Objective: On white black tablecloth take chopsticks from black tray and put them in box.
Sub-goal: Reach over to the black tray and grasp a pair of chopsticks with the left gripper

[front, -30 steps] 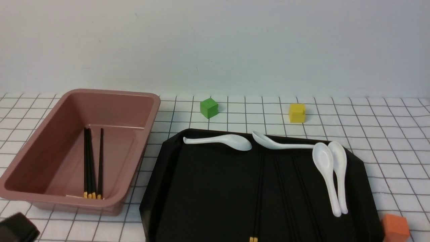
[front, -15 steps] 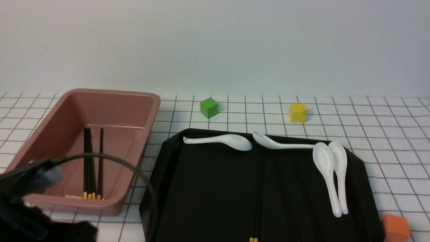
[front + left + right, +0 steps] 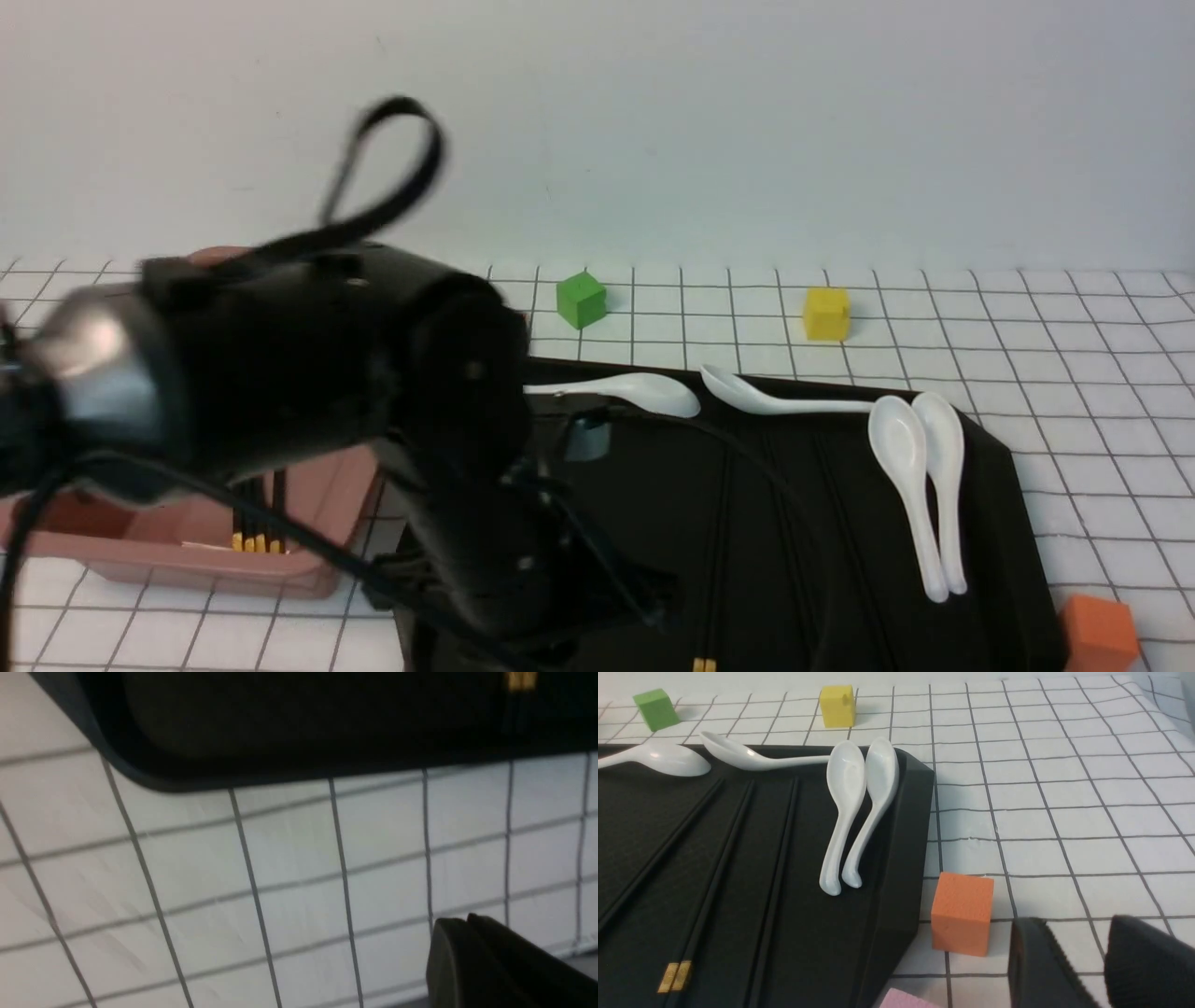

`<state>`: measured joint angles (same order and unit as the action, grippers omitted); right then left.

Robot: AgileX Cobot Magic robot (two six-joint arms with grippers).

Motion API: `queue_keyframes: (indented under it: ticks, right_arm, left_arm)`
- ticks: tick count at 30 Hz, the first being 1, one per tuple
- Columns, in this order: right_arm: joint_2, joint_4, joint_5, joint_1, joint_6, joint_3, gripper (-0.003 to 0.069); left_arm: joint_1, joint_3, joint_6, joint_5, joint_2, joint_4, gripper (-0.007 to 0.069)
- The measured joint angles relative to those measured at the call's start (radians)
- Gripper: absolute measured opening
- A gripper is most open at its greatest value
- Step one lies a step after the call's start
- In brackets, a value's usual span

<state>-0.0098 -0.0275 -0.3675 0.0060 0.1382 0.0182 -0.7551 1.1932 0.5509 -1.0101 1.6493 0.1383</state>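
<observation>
The right gripper (image 3: 1083, 933) hovers low over the tablecloth (image 3: 1074, 373) with its two dark fingers spread and nothing between them, near the orange cube (image 3: 962, 912). Only a dark tip of the left gripper (image 3: 472, 952) shows in its wrist view, over bare cloth just off the tray's corner, and I cannot tell whether it is spread or pressed together. The left arm (image 3: 280, 364), blurred, fills the left half of the front view.

The black tray (image 3: 1004, 523) lies to the right of centre on the cloth. On it are four white spoons: one (image 3: 644, 392) along the far edge, a second (image 3: 775, 399) beside it, and two (image 3: 901, 467) (image 3: 943, 467) lying side by side toward the right rim. The chopsticks (image 3: 719, 858) left on the tray run lengthwise down its middle, two yellow ends paired at the near edge.

The box (image 3: 187, 551) sits left of the tray, mostly hidden behind the arm. A few chopsticks in the box (image 3: 254, 541) show their yellow ends against its near wall.

A green cube (image 3: 581, 299) and a yellow cube (image 3: 826, 313) stand on the cloth beyond the tray.

Half a second ago the left arm was in the near left corner. It has since swung down and inward, covering most of the box and the tray's left part. Spoons, chopsticks and cubes lie where they did.
</observation>
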Motion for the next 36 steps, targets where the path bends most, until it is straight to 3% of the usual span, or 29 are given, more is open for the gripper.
queue_keyframes:
  ticks: [1,3,10,21,36]
  right_arm:
    - [0.0,0.0,0.0,0.0,0.0,0.0,0.024]
    - [0.0,0.0,0.0,0.0,0.0,0.0,0.024]
    - [0.0,0.0,0.0,0.0,0.0,0.0,0.024]
    - [0.0,0.0,0.0,0.0,0.0,0.0,0.024]
    - [0.0,0.0,0.0,0.0,0.0,0.0,0.024]
  left_arm:
    - [-0.034,0.056,0.061,0.001,0.051,-0.089,0.008]
    - [-0.055,0.102,0.105,0.004,0.105,-0.15,0.0137]
    - [-0.066,0.203,0.159,0.062,0.234,-0.174,0.0293]
    - [-0.07,0.301,0.165,0.163,0.372,-0.061,0.0313]
    - [-0.108,0.353,0.094,0.138,0.476,-0.138,0.0312]
